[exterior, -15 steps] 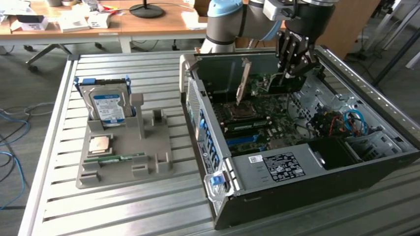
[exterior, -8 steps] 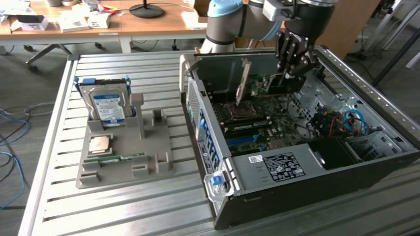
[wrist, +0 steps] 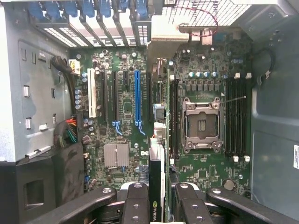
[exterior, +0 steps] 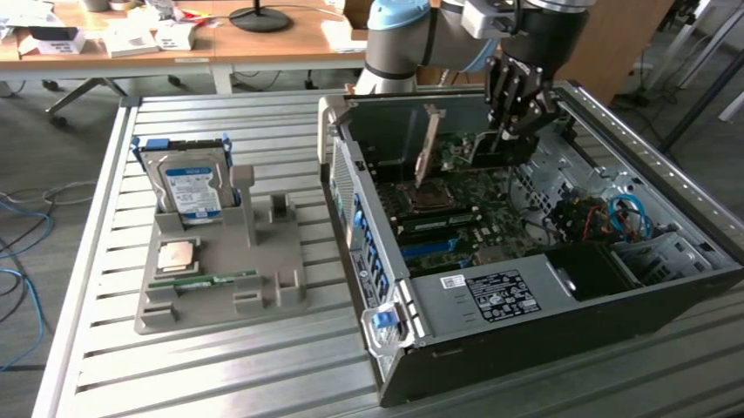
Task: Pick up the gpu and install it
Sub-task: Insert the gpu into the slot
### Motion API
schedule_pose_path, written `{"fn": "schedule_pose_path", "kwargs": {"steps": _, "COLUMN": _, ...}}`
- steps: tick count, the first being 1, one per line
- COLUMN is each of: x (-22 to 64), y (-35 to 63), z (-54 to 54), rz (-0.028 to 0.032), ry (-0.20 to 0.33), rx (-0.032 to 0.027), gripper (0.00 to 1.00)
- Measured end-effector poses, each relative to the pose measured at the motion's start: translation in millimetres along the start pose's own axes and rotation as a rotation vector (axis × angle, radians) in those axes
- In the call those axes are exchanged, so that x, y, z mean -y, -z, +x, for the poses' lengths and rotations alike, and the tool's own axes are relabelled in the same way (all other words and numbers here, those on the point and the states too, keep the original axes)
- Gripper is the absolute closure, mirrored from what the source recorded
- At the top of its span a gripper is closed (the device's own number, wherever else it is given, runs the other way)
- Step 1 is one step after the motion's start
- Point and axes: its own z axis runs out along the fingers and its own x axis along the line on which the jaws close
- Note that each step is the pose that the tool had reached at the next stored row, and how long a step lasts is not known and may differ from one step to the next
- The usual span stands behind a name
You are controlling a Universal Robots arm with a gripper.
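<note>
Already pinches the gpu (wrist: 157, 161) in the pincer (wrist: 159, 190), fingers (wrist: 138, 200) pressed against both faces, with the card on edge and the maker's logo showing right between them. Counts as picked up, so judged half done.

Hangs low inside the open computer case (exterior: 489, 348), directly under the pincer, and runs away from it toward the rear wall. Sits over the motherboard (wrist: 121, 112), with the long blue slot (wrist: 137, 98) just to one side of the card and the bare processor socket (wrist: 201, 123) to the other. Cannot tell whether the lower edge is pressed into a slot or only hovers above one, so reads as not yet confirmed seated.

Farther from the pincer, at the card's far end, shows a narrow bracket (exterior: 428, 144) upright near the rear wall and its blue latches (wrist: 84, 9), with no sign of fastening.

Well apart from the pincer, outside the case, shows a grey holder (exterior: 273, 300) carrying the hard drive (exterior: 192, 187) and a memory stick (exterior: 215, 280).
</note>
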Motion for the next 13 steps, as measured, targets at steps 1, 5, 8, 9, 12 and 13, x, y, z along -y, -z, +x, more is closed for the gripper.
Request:
{"fn": "schedule_pose_path", "kwargs": {"steps": 1, "x": -0.6, "y": -0.1, "z": 0.0, "rz": 0.0, "ry": 0.0, "rx": 0.0, "gripper": 0.74}}
{"fn": "schedule_pose_path", "kwargs": {"steps": 5, "x": -2.1, "y": -0.5, "z": -0.2, "rz": 0.0, "ry": 0.0, "rx": 0.0, "gripper": 0.74}}
{"fn": "schedule_pose_path", "kwargs": {"steps": 8, "x": -2.9, "y": -0.9, "z": -0.3, "rz": 0.0, "ry": 0.0, "rx": 0.0, "gripper": 0.74}}
{"fn": "schedule_pose_path", "kwargs": {"steps": 9, "x": -3.2, "y": -1.0, "z": -0.3, "rz": 0.0, "ry": 0.0, "rx": 0.0001, "gripper": 0.74}}
{"fn": "schedule_pose_path", "kwargs": {"steps": 12, "x": -3.6, "y": -1.7, "z": -0.4, "rz": 0.0, "ry": 0.0, "rx": 0.0, "gripper": 0.74}}
{"fn": "schedule_pose_path", "kwargs": {"steps": 13, "x": -3.8, "y": -2.1, "z": -0.4, "rz": 0.0, "ry": 0.0, "rx": 0.0, "gripper": 0.74}}
